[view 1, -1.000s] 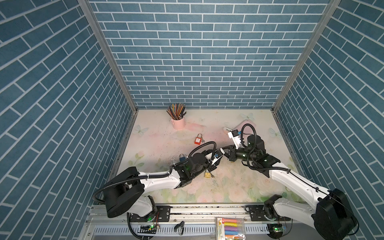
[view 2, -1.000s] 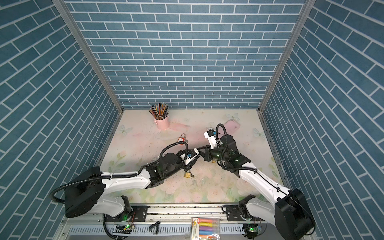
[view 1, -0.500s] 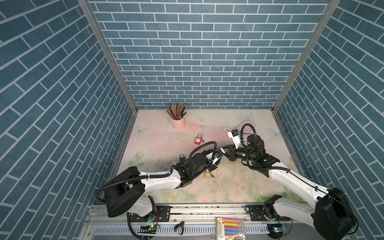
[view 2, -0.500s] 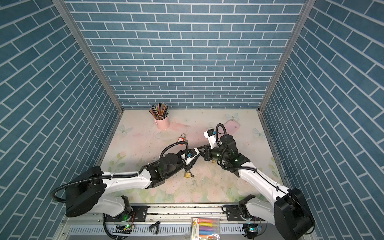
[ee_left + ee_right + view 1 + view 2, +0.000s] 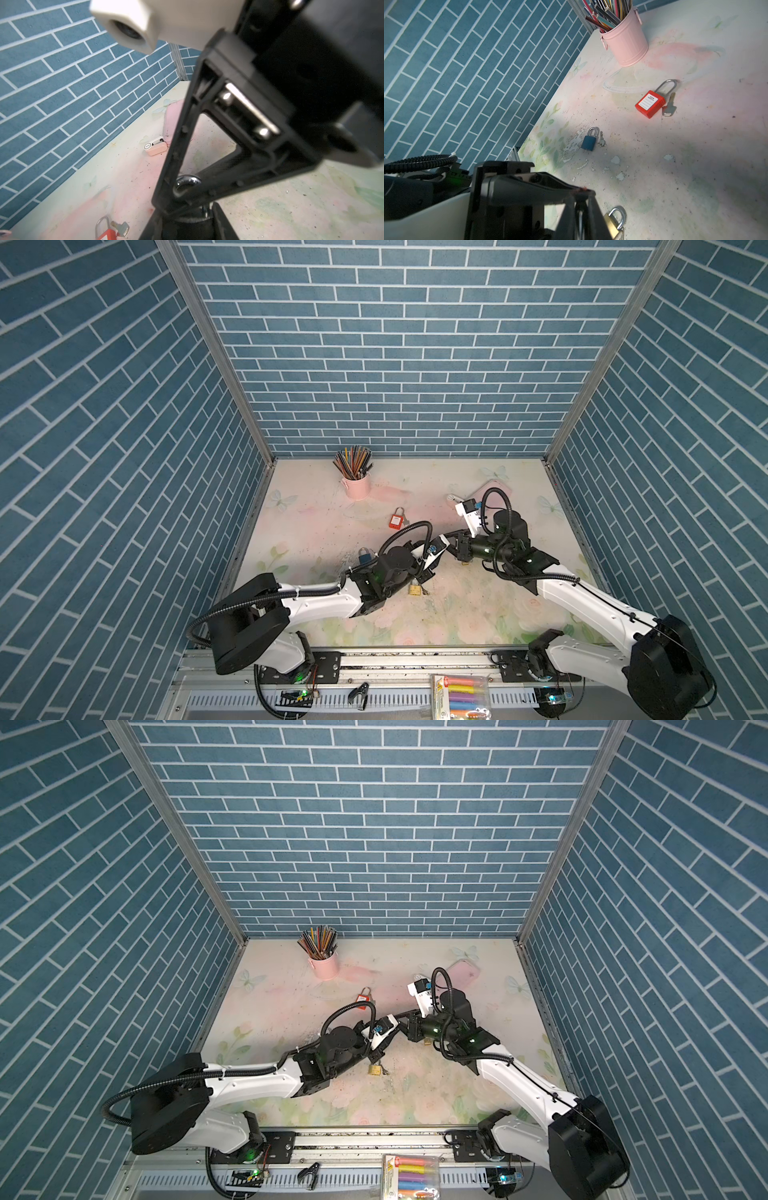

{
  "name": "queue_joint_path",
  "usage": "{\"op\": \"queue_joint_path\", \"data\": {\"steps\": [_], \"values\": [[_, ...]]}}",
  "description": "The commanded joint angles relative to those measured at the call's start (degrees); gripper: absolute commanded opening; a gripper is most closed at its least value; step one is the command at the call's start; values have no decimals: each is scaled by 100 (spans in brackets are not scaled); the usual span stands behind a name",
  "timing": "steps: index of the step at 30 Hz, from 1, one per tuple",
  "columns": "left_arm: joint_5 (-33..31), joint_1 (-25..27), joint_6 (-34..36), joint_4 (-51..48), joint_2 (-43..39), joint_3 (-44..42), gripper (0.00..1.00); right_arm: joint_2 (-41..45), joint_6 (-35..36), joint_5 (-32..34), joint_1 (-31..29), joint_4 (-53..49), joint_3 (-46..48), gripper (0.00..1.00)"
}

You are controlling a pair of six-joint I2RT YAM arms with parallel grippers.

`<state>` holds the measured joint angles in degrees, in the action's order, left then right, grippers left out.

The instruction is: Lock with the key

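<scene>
Three padlocks on worktop [image 5: 478, 614]: brass padlock [image 5: 414, 589] flat toward front edge, mid-width; blue padlock [image 5: 588, 141] between centre and left edge; red padlock [image 5: 649, 104] nearer back edge, key [image 5: 669, 106] beside it. Left fingers [image 5: 223, 226] and right fingers [image 5: 592, 216] tip to tip above centre, metal ring [image 5: 186, 182] at left pair. Left clenched on something. Can't tell released or clenched, right side. Brass padlock apart from both tips.
</scene>
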<state>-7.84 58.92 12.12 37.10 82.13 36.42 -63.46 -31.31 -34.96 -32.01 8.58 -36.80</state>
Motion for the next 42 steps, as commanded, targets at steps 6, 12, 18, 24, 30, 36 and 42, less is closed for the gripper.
{"op": "queue_joint_path", "data": {"steps": [6, 12, 18, 24, 30, 36, 42], "values": [[88, -901, -2852, -616, -565, 102, 8, 1711, 130, 1759, 151, 121, 427, 41], [194, -1587, -5701, -1202, -792, -127, 6, 2196, 179, 1723, 143, 812, 1295, 43], [305, -1651, -7863, -835, -747, -554, 6, 1187, -228, 878, 29, 1305, 1285, 40], [583, -1673, -8788, -572, -534, -629, 3, 71, 59, 723, -457, 1448, 754, 36], [817, -1699, -9102, -496, -378, -640, 1, -730, -380, 379, -668, 2200, 532, 32], [880, -1721, -9140, -467, -298, -606, 1, -1352, -415, 392, -979, 2305, 221, 32], [923, -1735, -9140, -444, -285, -600, 1, -1796, -402, 363, -1071, 2375, -10, 30]]}}
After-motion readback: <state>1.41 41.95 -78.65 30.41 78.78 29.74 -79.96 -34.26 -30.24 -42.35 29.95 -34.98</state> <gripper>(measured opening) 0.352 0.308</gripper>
